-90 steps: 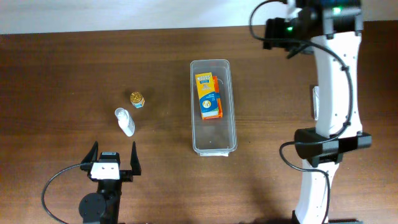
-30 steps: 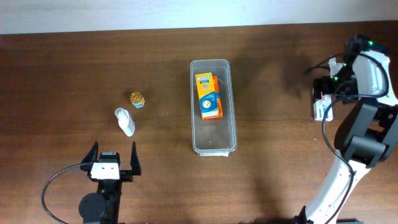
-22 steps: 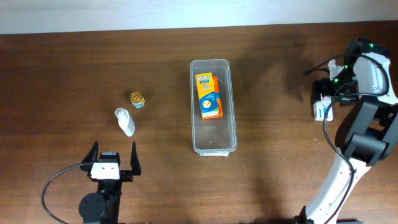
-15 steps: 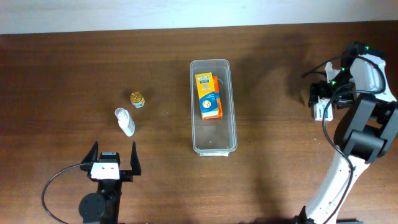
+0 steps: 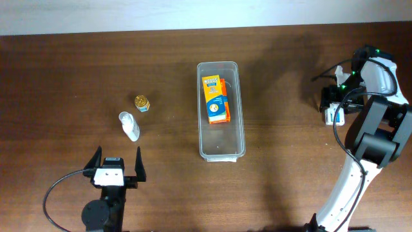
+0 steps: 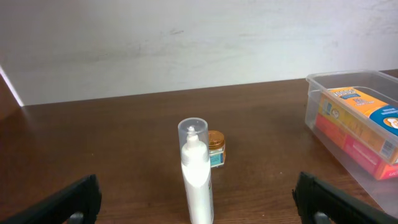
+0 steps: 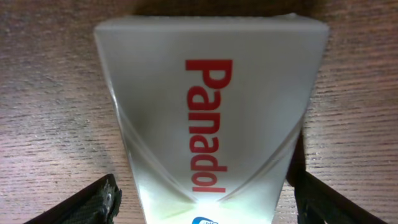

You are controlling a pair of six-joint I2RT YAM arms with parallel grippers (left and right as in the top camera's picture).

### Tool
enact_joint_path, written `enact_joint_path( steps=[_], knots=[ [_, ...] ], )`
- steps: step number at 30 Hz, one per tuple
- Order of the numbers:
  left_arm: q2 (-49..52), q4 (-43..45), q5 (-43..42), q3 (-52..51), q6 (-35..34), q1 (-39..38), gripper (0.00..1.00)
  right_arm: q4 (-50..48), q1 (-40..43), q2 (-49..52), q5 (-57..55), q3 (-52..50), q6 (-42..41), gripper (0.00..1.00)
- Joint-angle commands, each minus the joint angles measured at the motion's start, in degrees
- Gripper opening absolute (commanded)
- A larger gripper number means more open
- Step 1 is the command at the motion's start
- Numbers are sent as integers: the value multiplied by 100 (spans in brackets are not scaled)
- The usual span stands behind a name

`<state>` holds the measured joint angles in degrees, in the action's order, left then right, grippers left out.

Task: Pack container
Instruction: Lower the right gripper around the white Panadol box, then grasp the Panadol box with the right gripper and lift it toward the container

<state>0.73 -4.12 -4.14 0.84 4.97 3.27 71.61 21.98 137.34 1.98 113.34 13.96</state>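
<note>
The clear plastic container [image 5: 201, 116] stands in the middle of the table with an orange box [image 5: 217, 100] lying in its far half. It also shows in the left wrist view [image 6: 339, 76], at the right, with the orange box [image 6: 364, 118] inside. My right gripper [image 5: 333, 106] is down at the table's right side. It is open, with a finger on each side of a white Panadol box [image 7: 208, 118], which barely shows in the overhead view [image 5: 331, 116]. My left gripper [image 5: 118, 169] is open and empty near the front edge.
A white bottle [image 5: 129, 125] stands left of the container, and a small gold-lidded jar [image 5: 142, 102] stands just behind it. In the left wrist view the bottle [image 6: 196, 168] stands straight ahead between the fingers, with the jar [image 6: 216, 148] behind it.
My right arm has swung from the back of the table to the right side and come down over the Panadol box. The left arm has not moved.
</note>
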Motion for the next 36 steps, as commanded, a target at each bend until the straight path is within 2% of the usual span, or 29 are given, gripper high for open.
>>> enact_joint_path(
  steps=[1,13,18,23,30,36],
  knots=[
    [-35,-4,-79,-33,52,26,99,-13,-20,179,98,-31,-15,81],
    [-35,-4,-79,-33,52,26,99,-33,-20,179,35,-31,-243,58],
    [-35,-4,-81,-33,52,26,99,-33,-22,179,9,-28,-245,52],
    [-35,-4,-79,-33,52,26,99,-31,-26,179,15,-15,-299,41],
    [-35,-4,-79,-33,52,26,99,39,-31,177,22,61,-365,41],
    [-35,-4,-79,-33,52,26,99,474,-101,177,66,595,-378,41]
  ],
)
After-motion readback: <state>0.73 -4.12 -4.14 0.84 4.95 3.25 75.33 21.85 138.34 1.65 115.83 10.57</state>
